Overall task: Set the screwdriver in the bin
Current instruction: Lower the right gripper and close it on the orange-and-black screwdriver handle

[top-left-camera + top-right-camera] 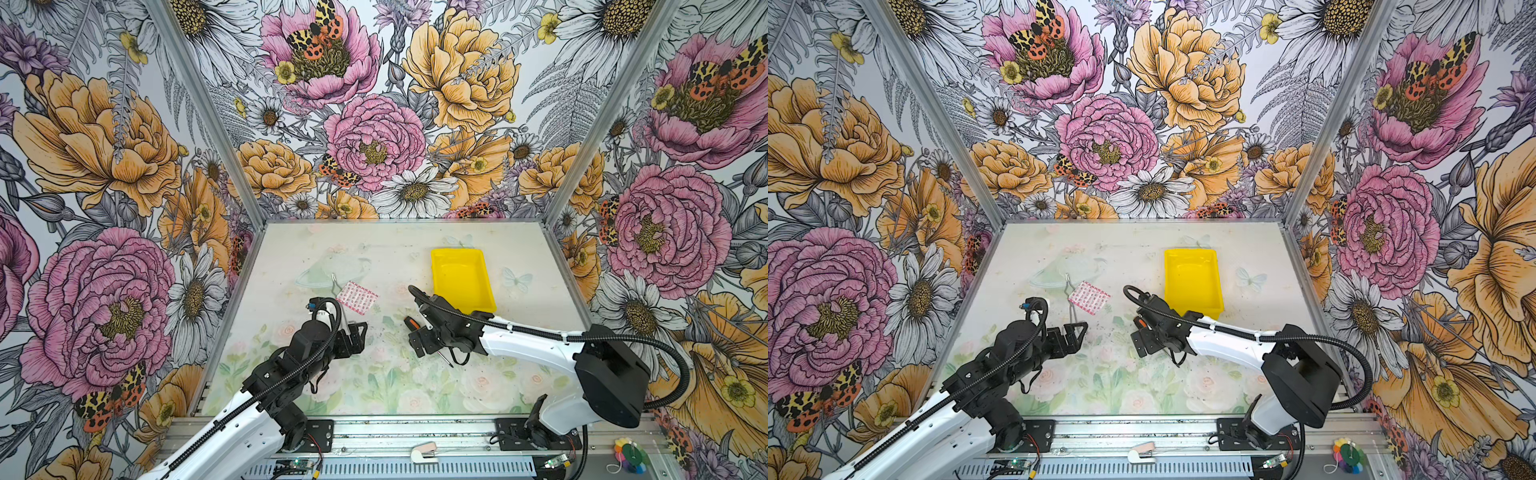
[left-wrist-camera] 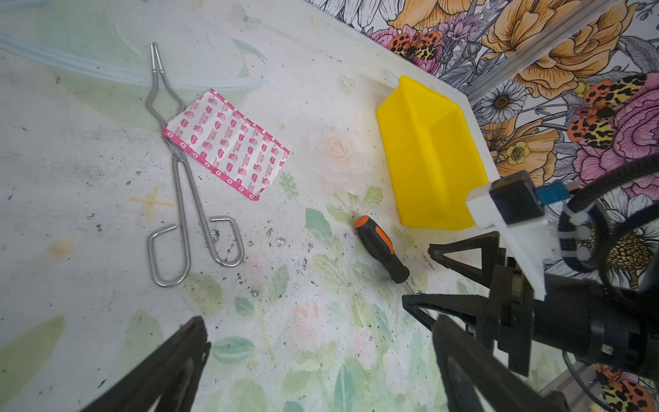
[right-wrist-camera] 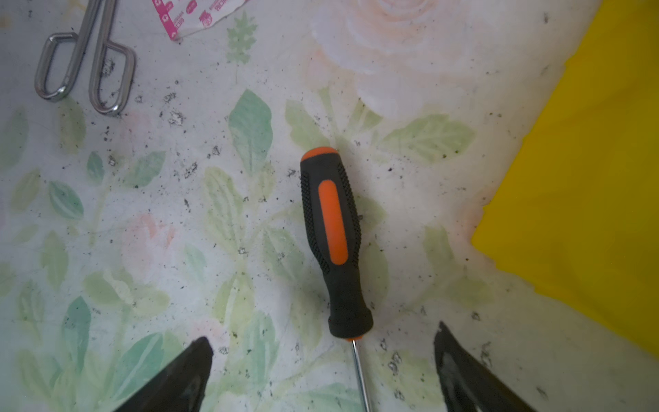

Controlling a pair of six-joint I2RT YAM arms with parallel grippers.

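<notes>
This is looking like a robot test cell in a lab. Flower-printed panels [image 1: 374,104] on aluminium posts are walling in three sides of a small counter [image 1: 374,374]. Along the lower edge of both top views, two white arms are standing bolted to a metal rail [image 1: 415,432], with bare circuit boards [image 1: 297,463] and wiring showing.

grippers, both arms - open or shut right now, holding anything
Left gripper: open, holding nothing.
Right gripper: open, straddling the screwdriver lying on the table, not gripping it.
</notes>
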